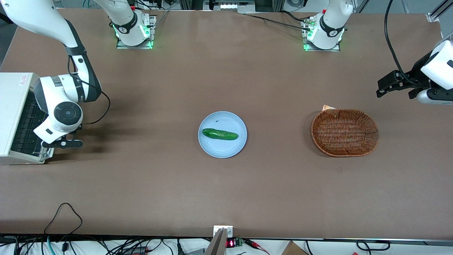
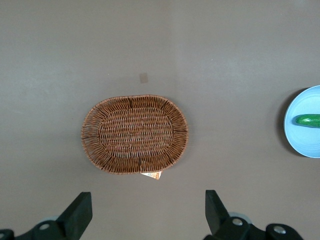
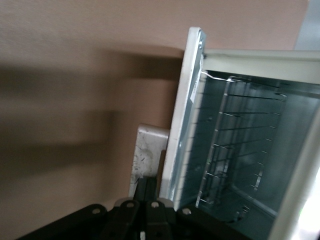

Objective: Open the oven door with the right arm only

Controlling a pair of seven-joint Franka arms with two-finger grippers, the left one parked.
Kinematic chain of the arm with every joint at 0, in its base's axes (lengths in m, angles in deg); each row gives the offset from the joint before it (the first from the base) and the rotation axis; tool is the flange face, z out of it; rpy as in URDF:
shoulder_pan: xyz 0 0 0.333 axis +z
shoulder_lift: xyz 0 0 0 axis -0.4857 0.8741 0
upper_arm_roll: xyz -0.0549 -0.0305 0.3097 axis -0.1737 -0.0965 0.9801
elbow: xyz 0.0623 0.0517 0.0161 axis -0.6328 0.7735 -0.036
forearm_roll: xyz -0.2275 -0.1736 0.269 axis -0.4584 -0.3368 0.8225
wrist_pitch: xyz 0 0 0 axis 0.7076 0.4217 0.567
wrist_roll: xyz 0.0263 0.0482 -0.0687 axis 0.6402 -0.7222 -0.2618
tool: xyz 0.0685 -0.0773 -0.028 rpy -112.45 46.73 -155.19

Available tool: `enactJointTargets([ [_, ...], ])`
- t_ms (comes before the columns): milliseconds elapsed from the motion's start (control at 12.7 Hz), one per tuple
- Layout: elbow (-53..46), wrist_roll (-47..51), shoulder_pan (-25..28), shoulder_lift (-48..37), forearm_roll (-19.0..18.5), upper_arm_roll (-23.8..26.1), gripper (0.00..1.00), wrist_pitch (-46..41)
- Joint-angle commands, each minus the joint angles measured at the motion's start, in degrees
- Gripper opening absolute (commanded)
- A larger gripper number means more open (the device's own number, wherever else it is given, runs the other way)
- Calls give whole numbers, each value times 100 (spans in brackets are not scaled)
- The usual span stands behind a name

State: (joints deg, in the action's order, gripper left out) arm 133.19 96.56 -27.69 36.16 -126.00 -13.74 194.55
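The cream-white oven (image 1: 12,106) stands at the working arm's end of the table. Its oven door (image 1: 26,131) hangs partly open, dark window facing up. The right wrist view shows the door (image 3: 182,115) edge-on, swung away from the metal cavity. My right arm (image 1: 58,102) reaches down in front of the door. The black gripper (image 1: 58,144) sits at the door's outer edge. In the wrist view the gripper (image 3: 147,180) has its two fingers pressed together, tips against the pale handle (image 3: 149,147) on the door's outer face.
A wire rack (image 3: 240,145) lies inside the oven. Mid-table, a light blue plate (image 1: 222,148) holds a cucumber (image 1: 219,134). A wicker basket (image 1: 344,132) sits toward the parked arm's end. A black cable (image 1: 63,212) loops at the table's near edge.
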Motion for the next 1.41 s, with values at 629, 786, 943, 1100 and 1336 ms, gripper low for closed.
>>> enactJointTargets([
  [629, 72, 75, -76, 606, 233, 14, 1, 275],
  [786, 71, 84, -76, 712, 233, 14, 2, 388],
  [943, 71, 84, -76, 782, 321, 14, 2, 406],
  [1100, 63, 84, -67, 826, 443, 41, 2, 424],
  [1336, 72, 84, -67, 835, 514, 102, 2, 433],
])
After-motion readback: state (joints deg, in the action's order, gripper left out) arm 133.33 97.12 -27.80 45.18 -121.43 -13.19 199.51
